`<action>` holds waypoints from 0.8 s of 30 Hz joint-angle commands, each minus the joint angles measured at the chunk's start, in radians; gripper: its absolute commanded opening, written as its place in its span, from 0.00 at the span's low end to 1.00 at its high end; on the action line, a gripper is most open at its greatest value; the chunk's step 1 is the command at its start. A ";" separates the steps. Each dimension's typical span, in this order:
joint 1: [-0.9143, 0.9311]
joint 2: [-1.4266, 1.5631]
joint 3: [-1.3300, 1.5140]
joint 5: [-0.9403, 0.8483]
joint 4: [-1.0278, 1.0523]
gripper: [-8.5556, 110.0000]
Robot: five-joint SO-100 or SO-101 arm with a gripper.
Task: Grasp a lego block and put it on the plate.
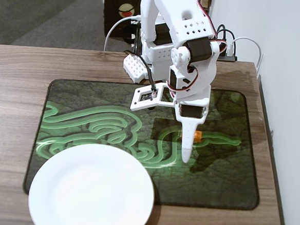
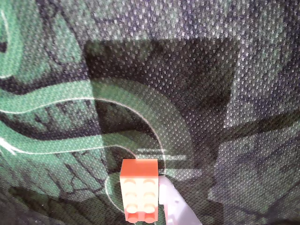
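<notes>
The orange lego block point(image 1: 197, 137) lies on the dark green-patterned mat point(image 1: 223, 174), right of centre in the fixed view. My gripper point(image 1: 188, 154) points down at the mat, and its one visible white finger point(image 1: 187, 146) stands in front of the block. In the wrist view the block point(image 2: 139, 190) is studs-up at the bottom edge, with a white finger point(image 2: 174, 206) against its right side. No finger shows on its left side, so the gripper looks open around the block. The white plate point(image 1: 92, 188) sits at the front left, overlapping the mat's corner.
The mat lies on a wooden table point(image 1: 18, 82), whose right edge point(image 1: 271, 152) runs next to a white wall. Cables and dark equipment point(image 1: 121, 12) stand behind the arm's base at the back.
</notes>
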 commanded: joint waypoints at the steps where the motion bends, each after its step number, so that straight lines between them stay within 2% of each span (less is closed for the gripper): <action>1: 0.017 -0.009 0.000 0.002 -0.012 0.47; 10: 0.026 -0.006 0.006 -0.003 -0.015 0.42; 13: 0.029 -0.005 0.008 -0.003 -0.018 0.36; 24: 0.034 -0.002 0.014 0.002 -0.023 0.28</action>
